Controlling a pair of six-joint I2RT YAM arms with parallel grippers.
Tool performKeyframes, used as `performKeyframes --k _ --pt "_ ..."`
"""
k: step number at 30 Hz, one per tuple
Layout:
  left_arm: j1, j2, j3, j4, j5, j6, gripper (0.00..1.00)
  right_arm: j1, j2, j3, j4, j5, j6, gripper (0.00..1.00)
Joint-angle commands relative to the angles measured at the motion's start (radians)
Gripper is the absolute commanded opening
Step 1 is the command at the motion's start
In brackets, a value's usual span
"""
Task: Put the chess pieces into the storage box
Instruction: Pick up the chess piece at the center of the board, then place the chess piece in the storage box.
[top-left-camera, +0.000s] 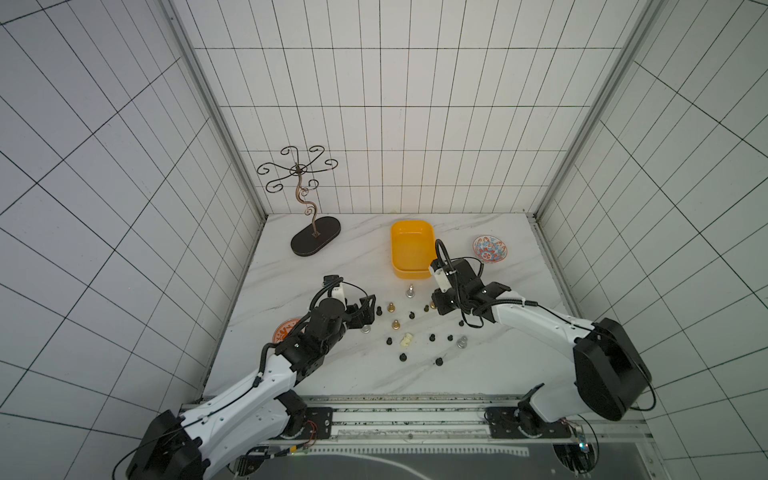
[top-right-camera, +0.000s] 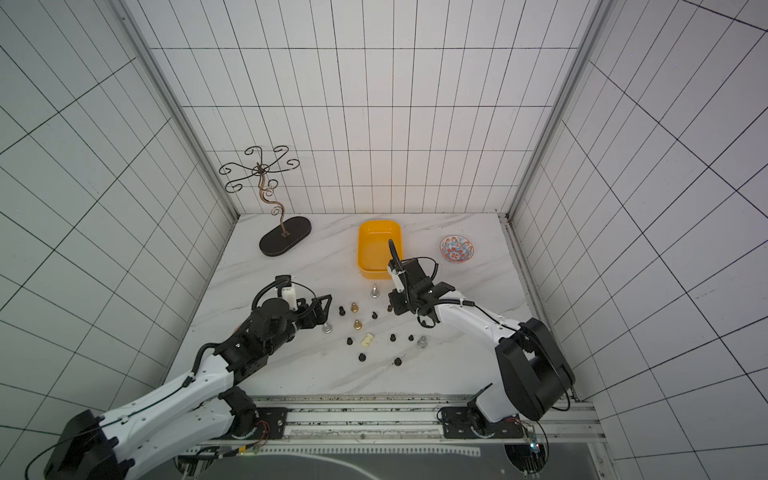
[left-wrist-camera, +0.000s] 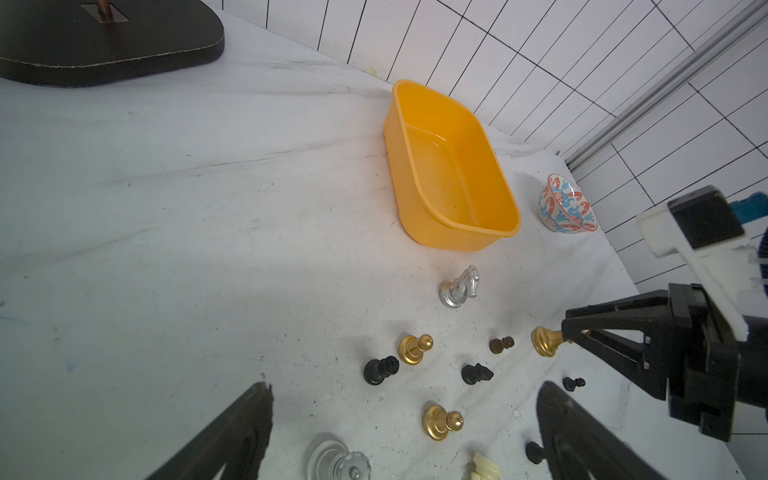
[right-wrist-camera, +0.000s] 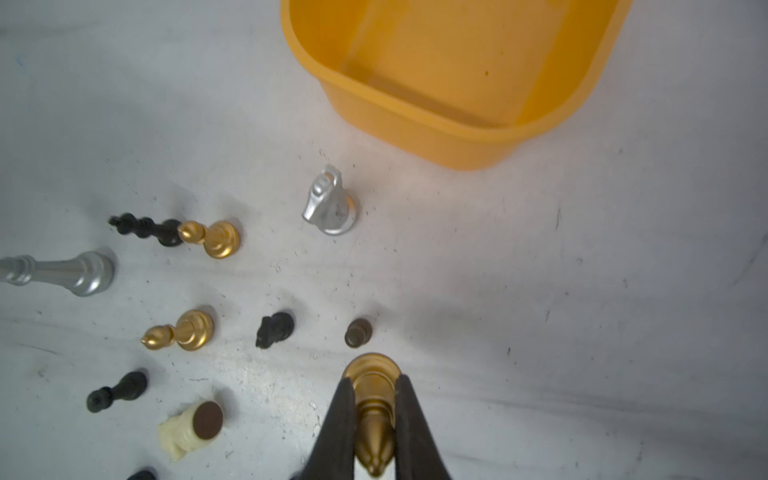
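We're looking at the storage box (top-left-camera: 409, 249) first: it's sitting empty toward the back of the table (top-left-camera: 332, 370), just beyond the scattered chess pieces (top-left-camera: 432, 337). The left gripper (top-left-camera: 369, 312) is hanging wide open near its side of the pieces, holding nothing. The right gripper (left-wrist-camera: 567, 328) is clamping a gold piece (left-wrist-camera: 544, 340) by its slim upper stem, base poking out front. We're thinking a slow, straight-up lift, since a little brown pawn (right-wrist-camera: 358, 332) is sitting just beside that base, then clearing the box's near wall before letting go
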Motion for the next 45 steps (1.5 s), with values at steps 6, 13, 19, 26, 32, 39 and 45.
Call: performKeyframes --k 6,13,19,26,32,39,45 --pt "-0.004 -0.031 0.026 0.005 0.040 -0.046 0.97 -0.036 0.097 0.277 -0.037 -0.034 -0.064 0.12" --pt "-0.004 -0.032 0.021 0.008 0.080 -0.057 0.97 -0.084 0.246 0.466 -0.074 -0.049 -0.110 0.11" --pt "-0.004 -0.043 0.011 0.021 0.096 -0.054 0.97 -0.125 0.384 0.582 -0.084 -0.060 -0.132 0.11" --pt "-0.004 -0.049 0.008 0.018 0.132 -0.048 0.97 -0.156 0.512 0.665 -0.107 -0.042 -0.163 0.11" --pt "-0.004 -0.048 0.004 0.021 0.132 -0.053 0.97 -0.168 0.586 0.717 -0.125 -0.033 -0.173 0.11" --pt "-0.003 -0.044 0.003 0.021 0.137 -0.064 0.97 -0.168 0.625 0.735 -0.134 -0.038 -0.171 0.13" --pt "-0.004 -0.043 0.002 0.021 0.137 -0.066 0.98 -0.168 0.638 0.746 -0.139 -0.041 -0.172 0.18"
